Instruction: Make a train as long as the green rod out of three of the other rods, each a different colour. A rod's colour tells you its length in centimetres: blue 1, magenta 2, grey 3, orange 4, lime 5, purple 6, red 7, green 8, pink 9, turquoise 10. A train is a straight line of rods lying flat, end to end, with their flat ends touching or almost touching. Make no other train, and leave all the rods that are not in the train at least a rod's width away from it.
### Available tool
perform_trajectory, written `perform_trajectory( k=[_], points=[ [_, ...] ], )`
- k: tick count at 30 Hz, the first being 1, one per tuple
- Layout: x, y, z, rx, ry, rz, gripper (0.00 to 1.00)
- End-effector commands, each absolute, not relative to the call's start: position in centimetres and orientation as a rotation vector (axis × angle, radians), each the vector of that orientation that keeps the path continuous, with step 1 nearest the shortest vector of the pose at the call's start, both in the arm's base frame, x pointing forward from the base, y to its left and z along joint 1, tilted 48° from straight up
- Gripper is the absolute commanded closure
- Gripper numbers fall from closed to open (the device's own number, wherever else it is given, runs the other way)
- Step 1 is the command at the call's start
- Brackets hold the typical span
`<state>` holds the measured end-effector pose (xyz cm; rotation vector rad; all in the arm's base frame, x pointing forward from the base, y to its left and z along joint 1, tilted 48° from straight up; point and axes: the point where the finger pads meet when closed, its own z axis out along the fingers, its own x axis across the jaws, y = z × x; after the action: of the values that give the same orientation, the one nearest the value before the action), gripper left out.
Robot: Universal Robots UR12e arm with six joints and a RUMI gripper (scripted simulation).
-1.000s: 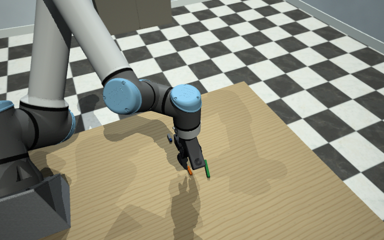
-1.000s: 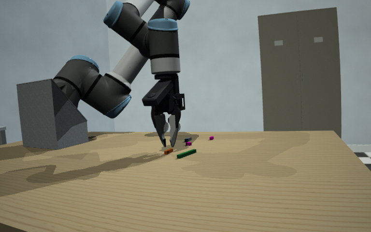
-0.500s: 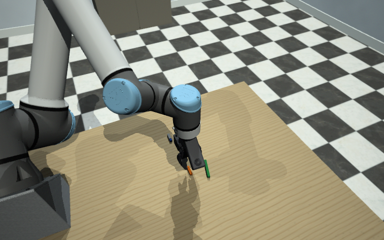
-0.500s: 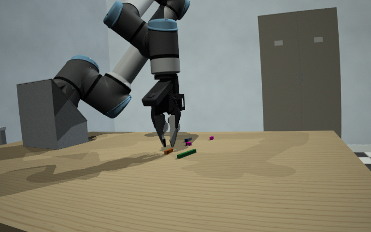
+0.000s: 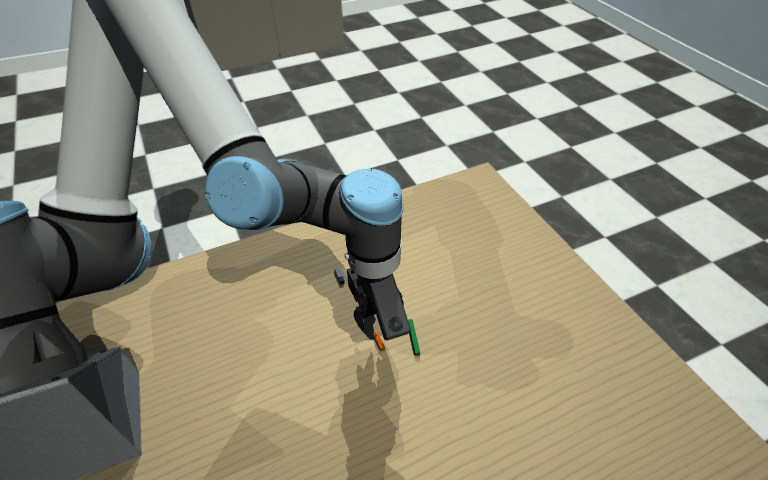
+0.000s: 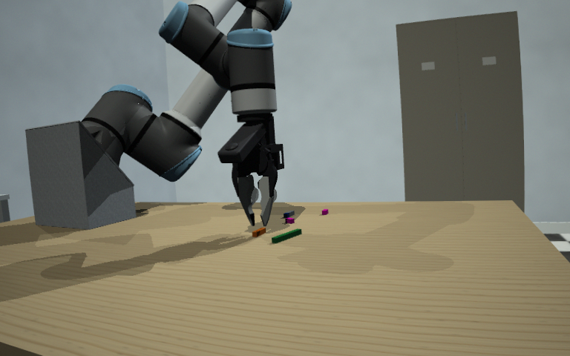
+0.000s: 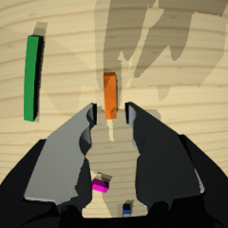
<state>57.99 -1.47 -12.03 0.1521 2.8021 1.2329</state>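
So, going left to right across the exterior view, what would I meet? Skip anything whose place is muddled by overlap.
Grey arm stand → orange rod → green rod → farther-right magenta rod → tall cabinet.

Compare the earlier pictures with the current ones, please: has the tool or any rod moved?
Nothing has visibly changed. The tool is at the same place, apart and holding nothing, and the orange rod and green rod lie where they were.
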Motion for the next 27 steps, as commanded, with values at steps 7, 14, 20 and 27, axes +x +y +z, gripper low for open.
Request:
perform_trajectory(
  k=[7,14,20,27],
  points=[
    [57.97,-1.4,-11.97,0.153,2.801,1.233,0.86],
    [57.97,-1.4,-11.97,0.153,2.801,1.233,0.86],
    [57.96,-1.39,-11.98,0.153,2.801,1.233,0.86],
    [57.89,-0.98,-12.29,0.153,2.802,1.237,0.86]
  ],
)
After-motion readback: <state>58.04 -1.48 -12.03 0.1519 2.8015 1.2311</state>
